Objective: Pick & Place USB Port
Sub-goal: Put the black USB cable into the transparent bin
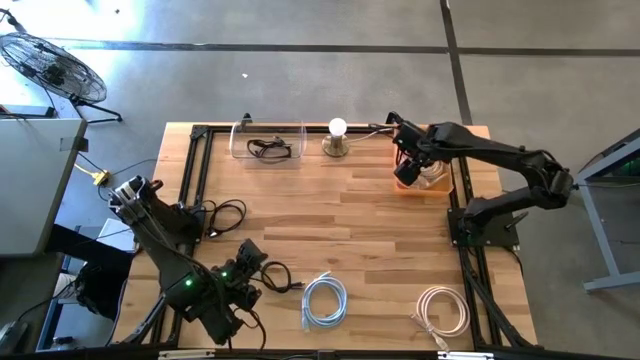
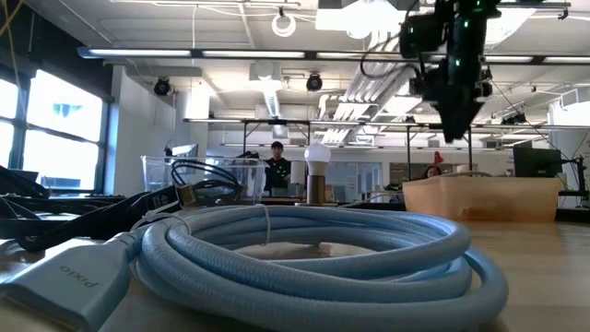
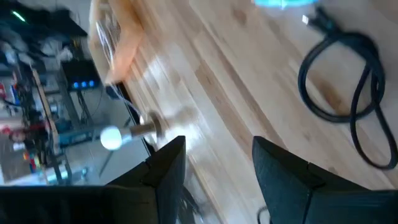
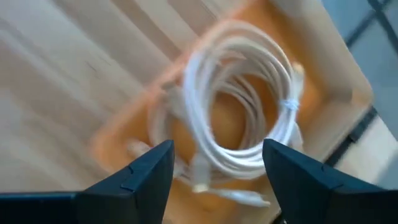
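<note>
A coiled white USB cable (image 4: 239, 109) lies in the orange tray (image 4: 336, 81) at the table's far right. My right gripper (image 4: 214, 149) hangs open just above it, pointing steeply down, touching nothing; the high view shows that gripper (image 1: 408, 172) over the tray (image 1: 440, 188). Above the table's near left part my left gripper (image 3: 217, 146) stands open and slants down, with nothing between its fingers. A black cable loop (image 3: 348, 81) lies on the wood ahead of it. A light blue coiled cable (image 1: 323, 300) and a pale coiled cable (image 1: 443, 308) rest flat near the front edge.
A clear container (image 1: 268, 140) holding a black cable stands at the far edge, beside a small lamp with a white bulb (image 1: 338, 135). More black cables (image 1: 225, 215) lie at the left by the black frame rail. The middle of the wooden table (image 1: 340, 220) is bare.
</note>
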Robot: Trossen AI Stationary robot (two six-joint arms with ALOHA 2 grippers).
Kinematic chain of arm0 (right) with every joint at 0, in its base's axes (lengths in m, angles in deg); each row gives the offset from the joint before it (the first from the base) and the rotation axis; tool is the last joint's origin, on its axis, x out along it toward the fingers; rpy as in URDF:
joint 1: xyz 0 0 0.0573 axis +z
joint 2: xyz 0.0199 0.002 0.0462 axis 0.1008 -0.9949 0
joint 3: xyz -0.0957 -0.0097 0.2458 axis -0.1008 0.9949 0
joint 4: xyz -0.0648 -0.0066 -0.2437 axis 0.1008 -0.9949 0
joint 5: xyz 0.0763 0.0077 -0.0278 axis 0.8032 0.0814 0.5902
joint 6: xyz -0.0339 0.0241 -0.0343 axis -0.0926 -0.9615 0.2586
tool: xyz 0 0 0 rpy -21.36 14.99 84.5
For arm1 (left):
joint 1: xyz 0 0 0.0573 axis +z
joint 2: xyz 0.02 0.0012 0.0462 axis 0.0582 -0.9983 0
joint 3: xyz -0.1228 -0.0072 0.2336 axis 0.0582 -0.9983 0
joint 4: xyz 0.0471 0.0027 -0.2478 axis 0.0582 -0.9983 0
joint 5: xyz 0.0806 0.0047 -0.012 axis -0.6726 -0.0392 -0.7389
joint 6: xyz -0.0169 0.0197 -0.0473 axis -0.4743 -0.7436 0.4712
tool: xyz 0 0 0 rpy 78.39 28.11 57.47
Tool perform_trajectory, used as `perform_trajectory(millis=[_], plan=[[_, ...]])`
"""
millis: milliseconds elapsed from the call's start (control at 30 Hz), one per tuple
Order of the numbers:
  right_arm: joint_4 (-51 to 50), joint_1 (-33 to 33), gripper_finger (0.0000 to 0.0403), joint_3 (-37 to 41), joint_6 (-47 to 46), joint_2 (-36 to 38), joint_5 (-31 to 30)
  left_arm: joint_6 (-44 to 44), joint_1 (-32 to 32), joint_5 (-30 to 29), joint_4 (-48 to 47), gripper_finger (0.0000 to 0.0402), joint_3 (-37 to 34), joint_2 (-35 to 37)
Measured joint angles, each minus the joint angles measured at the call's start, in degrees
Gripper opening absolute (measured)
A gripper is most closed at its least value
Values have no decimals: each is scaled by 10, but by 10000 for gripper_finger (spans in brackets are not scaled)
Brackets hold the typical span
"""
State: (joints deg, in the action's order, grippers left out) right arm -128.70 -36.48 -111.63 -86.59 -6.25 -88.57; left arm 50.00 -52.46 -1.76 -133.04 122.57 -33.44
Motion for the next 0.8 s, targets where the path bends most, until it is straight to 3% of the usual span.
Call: perform_trajectory(millis=[200,333,533,800], plan=[[33,59,236,-33,-13,41,72,80,0,35,-17,179,-77,0],[72,112,236,-33,-29,59,95,102,0,80,21,179,-136,0],[132,196,236,-33,-48,55,92,29,0,171,152,179,-200,0],[226,290,237,-33,-39,54,87,-58,17,159,274,179,-212,0]])
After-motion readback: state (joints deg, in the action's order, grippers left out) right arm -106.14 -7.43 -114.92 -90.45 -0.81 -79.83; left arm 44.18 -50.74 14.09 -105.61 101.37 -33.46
